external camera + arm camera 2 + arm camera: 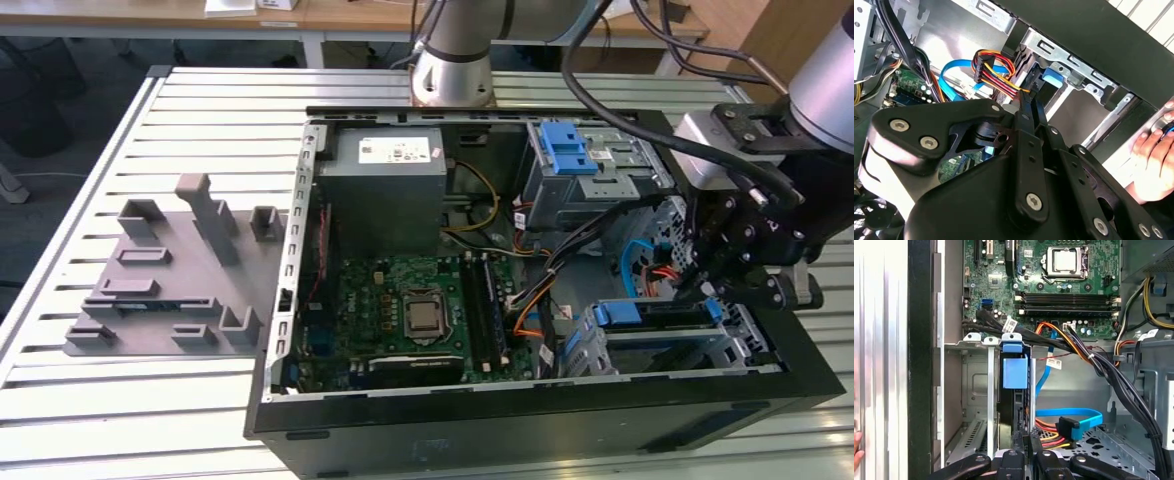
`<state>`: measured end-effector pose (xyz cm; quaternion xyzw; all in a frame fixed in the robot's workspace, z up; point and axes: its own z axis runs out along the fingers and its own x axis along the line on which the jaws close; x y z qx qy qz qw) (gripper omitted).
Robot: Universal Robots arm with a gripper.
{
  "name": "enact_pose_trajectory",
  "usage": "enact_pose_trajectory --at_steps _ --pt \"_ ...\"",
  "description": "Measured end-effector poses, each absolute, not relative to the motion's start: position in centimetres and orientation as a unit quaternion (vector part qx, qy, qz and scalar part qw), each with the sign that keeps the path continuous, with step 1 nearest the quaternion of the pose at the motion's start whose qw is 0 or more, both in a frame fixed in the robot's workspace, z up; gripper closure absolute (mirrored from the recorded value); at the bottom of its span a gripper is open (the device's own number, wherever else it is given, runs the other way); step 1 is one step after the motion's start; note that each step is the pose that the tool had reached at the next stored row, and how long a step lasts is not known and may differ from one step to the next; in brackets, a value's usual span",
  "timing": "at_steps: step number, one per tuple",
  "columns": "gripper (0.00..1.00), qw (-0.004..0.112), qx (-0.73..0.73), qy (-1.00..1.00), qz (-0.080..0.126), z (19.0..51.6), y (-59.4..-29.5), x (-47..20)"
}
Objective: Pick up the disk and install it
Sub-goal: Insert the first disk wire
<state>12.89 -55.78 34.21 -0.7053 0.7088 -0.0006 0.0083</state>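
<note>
Blue plastic carrier, silver drive inside: the disk [1015, 374], standing on edge in the metal drive cage [976, 390] at the front corner of the open computer case [534, 420]. It sits directly ahead of my claw [1023, 437], close in, with its blue tab end turned away from me toward the motherboard [1054, 285].

Claw: fingers drawn together into a narrow pair at the near edge of the disk. Whether they pinch that edge or merely press on it I cannot tell; in the second wrist view the same thin fingers [1026, 107] run up to the blue carrier in the cage slot.

Step in hand, by my judgement: the install. The disk is in the cage rather than out on the slatted surface [200, 400], so the picking up appears finished and the seating is under way or near its end.

Next move calls for: a straight push along the slot, no twist, so the carrier rails stay in the cage guides.

Nearby items:
- Blue data cable [1074, 415], just beside my claw, with a bundle of red, yellow and orange power wires [1054, 432] under it. Risk of snagging these, in my view.
- Black cable bundle [1114, 375], off to the same side and further out.
- A person's hand [1154, 155], resting outside the case wall, beyond the cage from my claw.
</note>
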Motion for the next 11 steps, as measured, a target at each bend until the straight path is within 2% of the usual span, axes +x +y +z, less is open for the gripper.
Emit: enact_pose_trajectory --at_steps 11 --pt "0.84 0.009 -0.711 0.703 0.0 33.79 -55.84 12.84"
